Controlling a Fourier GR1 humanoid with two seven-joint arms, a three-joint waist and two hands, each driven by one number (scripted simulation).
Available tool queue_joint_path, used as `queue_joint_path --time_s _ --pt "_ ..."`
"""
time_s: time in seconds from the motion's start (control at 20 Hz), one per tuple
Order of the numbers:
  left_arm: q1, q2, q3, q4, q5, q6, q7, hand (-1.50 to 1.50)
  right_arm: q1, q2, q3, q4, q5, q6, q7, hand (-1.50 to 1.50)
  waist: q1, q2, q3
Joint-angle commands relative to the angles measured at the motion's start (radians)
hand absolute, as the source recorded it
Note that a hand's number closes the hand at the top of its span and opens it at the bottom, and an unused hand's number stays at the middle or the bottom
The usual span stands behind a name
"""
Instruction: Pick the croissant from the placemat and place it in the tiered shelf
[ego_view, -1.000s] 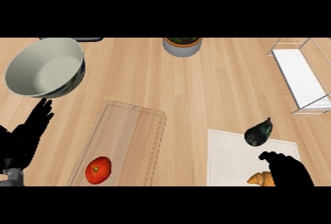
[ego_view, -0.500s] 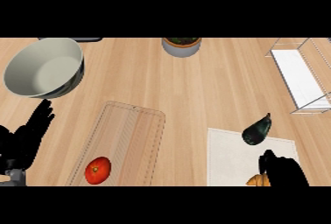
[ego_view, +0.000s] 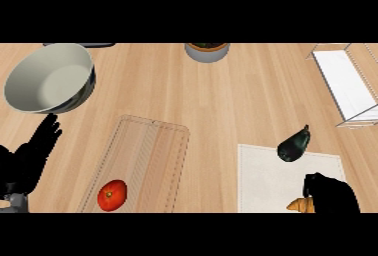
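The croissant (ego_view: 298, 205) lies at the near edge of the placemat (ego_view: 273, 170), close to the worktop's (ego_view: 221, 100) near right corner; only its left tip shows, tan against the white cloth; the rest is under the right hand (ego_view: 332, 192), so I judge its long axis to run roughly left to right, though most of it is hidden. The right hand sits directly on top of it, coming in from the near edge; it reads as one dark mass, and I cannot tell whether it has closed on the croissant or only covers it. This hand is plainly the nearer one; the left hand (ego_view: 29, 160) rests open at the near left edge, well apart from the placemat.

Left of the placemat is a cutting board (ego_view: 148, 150), running near to far; a tomato (ego_view: 112, 195) sits on its near left corner. An aubergine (ego_view: 294, 145) lies tilted across the placemat's far edge, between the croissant and the shelf; a lift toward the shelf would probably have to clear it.

Farther off, a large bowl (ego_view: 50, 77) stands at the far left, nothing visible inside. The tiered shelf (ego_view: 343, 80) stands at the far right, beyond and slightly right of the right hand; nothing shows on its white tray. A small pot (ego_view: 207, 51) sits at the far edge; its contents are too dark to name.
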Motion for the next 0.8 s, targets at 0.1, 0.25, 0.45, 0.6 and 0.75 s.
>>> queue_joint_path --time_s 0.1,0.25,0.45,0.6,0.75 --pt "-0.017 -0.005 -0.014 -0.015 -0.006 -0.003 0.000 0.00 -0.264 0.177 -0.303 0.013 -0.044 -0.041 0.368 1.50 0.042 0.002 -0.018" --pt "-0.031 -0.010 -0.033 -0.014 -0.014 -0.011 -0.001 0.00 -0.446 0.205 -0.397 0.054 0.007 -0.051 0.553 1.50 0.082 0.006 -0.022" --pt "-0.053 -0.006 -0.043 0.012 -0.015 -0.033 0.000 0.00 -0.709 0.214 -0.472 0.130 0.094 -0.044 0.747 1.50 0.100 0.007 -0.024" --pt "-0.067 -0.006 -0.043 0.010 -0.031 -0.016 0.001 0.00 -0.889 0.220 -0.530 0.181 0.139 -0.073 0.793 1.50 0.096 0.000 -0.023" --pt "-0.036 -0.016 -0.048 0.004 -0.033 -0.014 -0.004 0.00 -1.006 0.237 -0.560 0.219 0.227 -0.144 0.833 1.50 0.092 -0.006 -0.022"
